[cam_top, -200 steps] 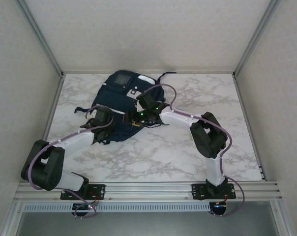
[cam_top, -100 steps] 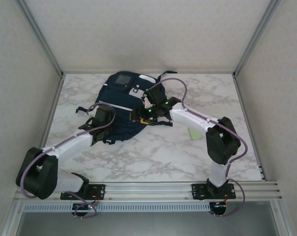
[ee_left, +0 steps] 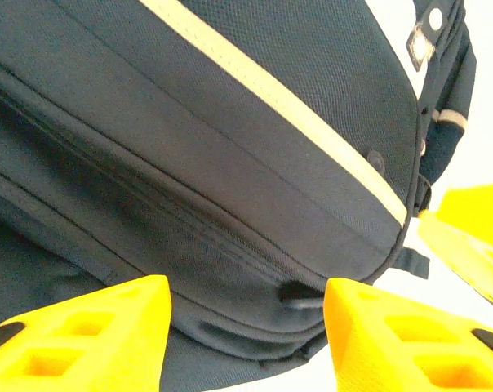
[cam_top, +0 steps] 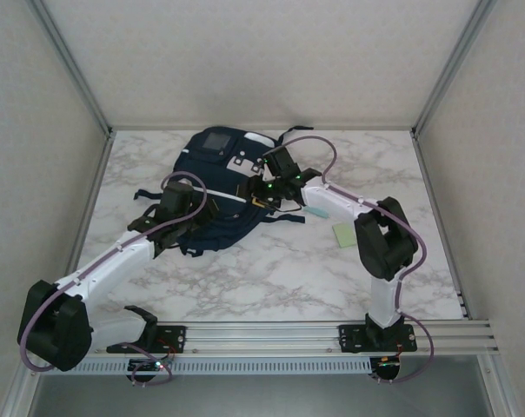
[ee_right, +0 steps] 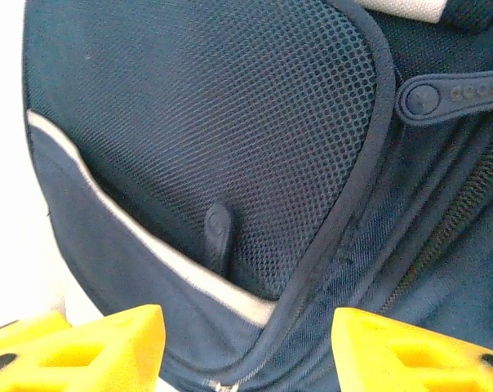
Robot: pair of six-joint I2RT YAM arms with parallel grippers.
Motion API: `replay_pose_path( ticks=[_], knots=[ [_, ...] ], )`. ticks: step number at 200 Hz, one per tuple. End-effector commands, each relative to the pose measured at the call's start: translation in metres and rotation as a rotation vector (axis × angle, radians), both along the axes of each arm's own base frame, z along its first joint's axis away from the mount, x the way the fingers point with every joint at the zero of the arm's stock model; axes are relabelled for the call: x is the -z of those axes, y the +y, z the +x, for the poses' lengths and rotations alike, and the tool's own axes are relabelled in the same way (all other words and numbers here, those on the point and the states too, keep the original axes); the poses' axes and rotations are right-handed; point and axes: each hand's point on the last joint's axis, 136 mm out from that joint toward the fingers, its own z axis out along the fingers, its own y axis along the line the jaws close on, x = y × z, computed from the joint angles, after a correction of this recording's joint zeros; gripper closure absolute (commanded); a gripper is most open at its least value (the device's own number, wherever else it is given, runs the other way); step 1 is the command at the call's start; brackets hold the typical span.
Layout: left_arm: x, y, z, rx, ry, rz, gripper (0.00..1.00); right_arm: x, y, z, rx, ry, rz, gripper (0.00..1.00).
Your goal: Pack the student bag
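On the table [cam_top: 245,278], student bag [cam_top: 217,169] lengthwise near-to-far.

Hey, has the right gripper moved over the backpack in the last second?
Yes. The right gripper has shifted farther up the backpack, toward the table's far edge.

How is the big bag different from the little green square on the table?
The bag is big and dark blue with white stripes; the green square is small and pale. The bag is puffy with straps; the green square lies flat. Both lie on the table.
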Motion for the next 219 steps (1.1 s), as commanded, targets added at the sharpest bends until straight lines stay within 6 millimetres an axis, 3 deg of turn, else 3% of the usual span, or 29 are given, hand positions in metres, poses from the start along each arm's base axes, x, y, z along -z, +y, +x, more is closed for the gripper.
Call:
replay_pose_path(
  ticks=[1, 40, 60, 92, 147, 186, 219],
  knots=[
    [0.000, -0.015, -0.004, 0.118, 0.013, 0.028, 0.47, 0.002, 0.017, 0.004, 0.007, 0.015, 0.071, 0.44],
    [-0.002, -0.029, 0.002, 0.277, 0.013, 0.138, 0.45, 0.008, 0.032, 0.004, -0.008, 0.044, 0.095, 0.47],
    [0.002, -0.033, 0.005, 0.347, 0.010, 0.198, 0.44, 0.002, 0.033, 0.008, -0.005, 0.035, 0.105, 0.76],
    [0.003, -0.043, 0.011, 0.392, -0.063, 0.210, 0.42, -0.018, 0.029, 0.016, 0.003, 0.006, 0.129, 1.00],
    [0.019, -0.062, 0.006, 0.454, -0.029, 0.209, 0.41, -0.038, 0.035, 0.025, 0.003, 0.011, 0.189, 1.00],
    [0.042, -0.060, -0.005, 0.433, 0.043, 0.222, 0.40, -0.042, 0.036, 0.029, 0.013, 0.009, 0.209, 1.00],
    [0.045, -0.058, 0.000, 0.382, 0.090, 0.229, 0.40, -0.042, 0.034, 0.028, 0.010, 0.006, 0.199, 1.00]
  ],
)
